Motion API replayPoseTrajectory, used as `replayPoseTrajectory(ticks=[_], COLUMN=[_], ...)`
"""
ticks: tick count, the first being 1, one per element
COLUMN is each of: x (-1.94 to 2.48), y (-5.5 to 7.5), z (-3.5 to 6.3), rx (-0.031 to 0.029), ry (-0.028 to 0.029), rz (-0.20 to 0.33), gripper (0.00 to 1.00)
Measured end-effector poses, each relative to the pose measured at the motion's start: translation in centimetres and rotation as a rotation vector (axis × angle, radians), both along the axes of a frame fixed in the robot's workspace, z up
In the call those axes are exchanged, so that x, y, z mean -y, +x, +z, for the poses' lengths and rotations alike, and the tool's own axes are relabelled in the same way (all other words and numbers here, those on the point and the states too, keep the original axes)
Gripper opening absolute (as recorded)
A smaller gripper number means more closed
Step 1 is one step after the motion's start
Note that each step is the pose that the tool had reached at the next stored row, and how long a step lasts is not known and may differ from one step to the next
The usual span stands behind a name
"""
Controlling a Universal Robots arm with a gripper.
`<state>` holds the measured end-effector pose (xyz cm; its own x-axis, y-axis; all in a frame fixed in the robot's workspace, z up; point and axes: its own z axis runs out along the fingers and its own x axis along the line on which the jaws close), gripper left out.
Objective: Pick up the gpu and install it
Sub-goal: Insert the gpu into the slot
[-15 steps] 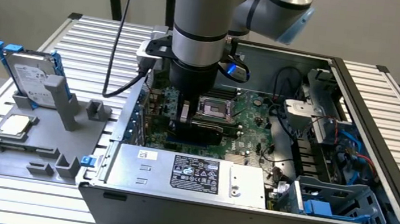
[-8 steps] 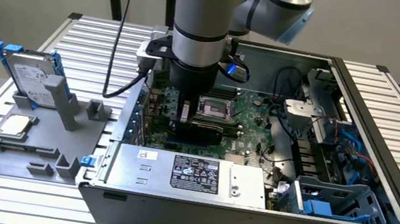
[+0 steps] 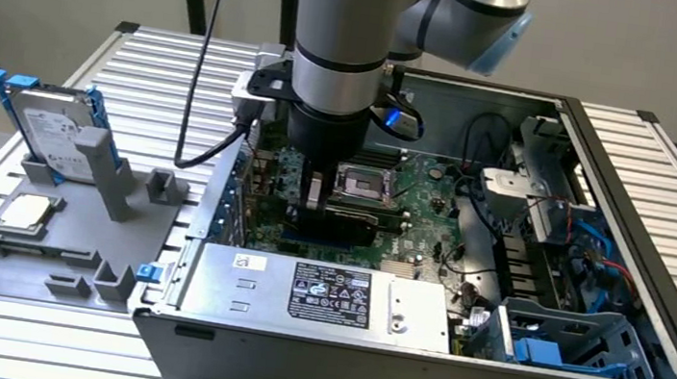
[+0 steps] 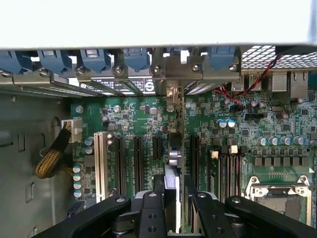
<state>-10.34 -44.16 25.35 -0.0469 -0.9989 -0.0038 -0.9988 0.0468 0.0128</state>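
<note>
My gripper (image 3: pixel 313 214) is lowered into the open computer case (image 3: pixel 649 189), just above the green motherboard (image 3: pixel 430 186). It is shut on the gpu (image 3: pixel 345 226), a thin dark card that stands on edge over the expansion slots. In the wrist view the gpu (image 4: pixel 173 148) runs edge-on between my two black fingers (image 4: pixel 151 210), in line with a black slot (image 4: pixel 194 156) region of the board. Its silver end bracket (image 4: pixel 171 94) reaches the row of rear slot openings. Whether the card's lower edge sits in a slot is hidden.
On the exterior view's left, a grey fixture (image 3: pixel 60 247) holds the silver hard drive with blue rails (image 3: pixel 55 130) and the square CPU chip (image 3: pixel 25 214). Around the card are the power supply (image 3: pixel 313 293), the CPU socket (image 3: pixel 365 185), a white slot (image 4: pixel 100 158) and a yellow sleeved cable (image 4: pixel 52 158).
</note>
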Motion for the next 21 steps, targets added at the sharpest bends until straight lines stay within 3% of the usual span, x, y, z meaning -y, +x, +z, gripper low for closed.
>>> replayPoseTrajectory(ticks=[21], x=[0.11], y=[0.12], z=[-0.01], rx=[-0.0001], ry=[-0.0001], rz=[0.008], gripper=[0.26])
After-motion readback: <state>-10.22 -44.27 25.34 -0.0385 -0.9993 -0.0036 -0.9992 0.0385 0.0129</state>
